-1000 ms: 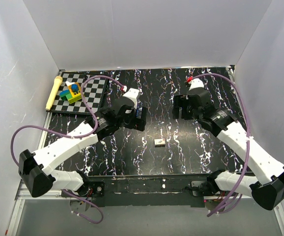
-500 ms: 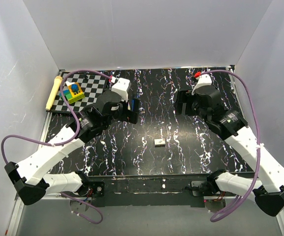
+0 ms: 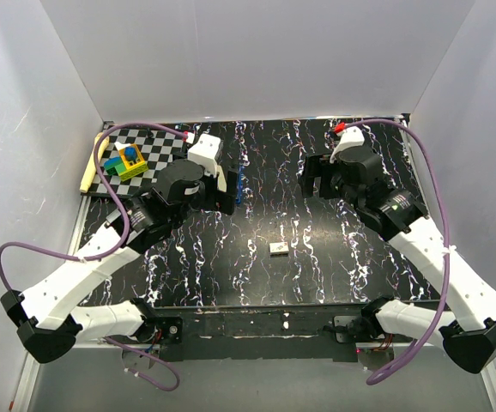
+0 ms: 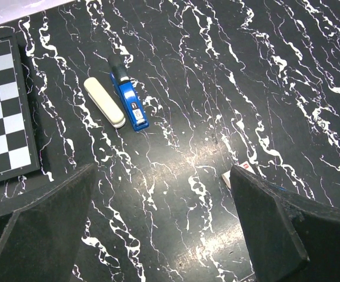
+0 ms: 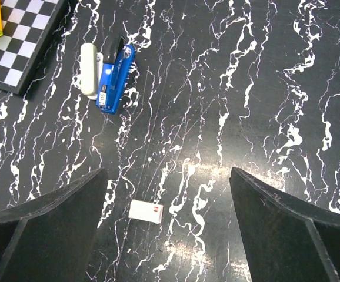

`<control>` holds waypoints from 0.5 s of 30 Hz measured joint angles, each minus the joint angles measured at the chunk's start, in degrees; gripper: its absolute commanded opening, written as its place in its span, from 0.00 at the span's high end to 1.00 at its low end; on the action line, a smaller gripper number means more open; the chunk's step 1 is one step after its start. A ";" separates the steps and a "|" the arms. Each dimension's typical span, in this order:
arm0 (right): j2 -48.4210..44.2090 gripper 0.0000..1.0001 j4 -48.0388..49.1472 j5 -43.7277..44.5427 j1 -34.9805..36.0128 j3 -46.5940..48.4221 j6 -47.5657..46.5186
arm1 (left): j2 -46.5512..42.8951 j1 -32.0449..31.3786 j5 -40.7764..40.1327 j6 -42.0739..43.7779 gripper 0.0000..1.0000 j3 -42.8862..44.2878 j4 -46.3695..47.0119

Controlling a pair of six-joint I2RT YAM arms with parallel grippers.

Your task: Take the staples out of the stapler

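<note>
Your left tool (image 4: 163, 170) and right tool (image 5: 169, 171) hang wide open, empty. The blue stapler (image 4: 130, 103) lies at eleven o'clock from the left one, just beside a white bar (image 4: 104, 103), staples unseen. Close now and you pinch only air.

Glossy marbled tabletop (image 4: 229, 76), shiny blue plastic stapler (image 4: 130, 100)

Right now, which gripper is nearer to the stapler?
Left. The left gripper hovers just beside the stapler; the right gripper is farther off, on its other side.
</note>
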 measured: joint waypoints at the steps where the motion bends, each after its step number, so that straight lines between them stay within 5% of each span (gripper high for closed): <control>1: 0.00 0.07 0.28 -0.26 0.00 0.07 0.02 | -0.13 0.00 0.00 0.09 0.02 0.00 0.07; 15: 0.68 0.06 1.86 -1.95 0.00 1.22 0.04 | -0.63 0.00 0.00 0.52 0.02 0.00 0.79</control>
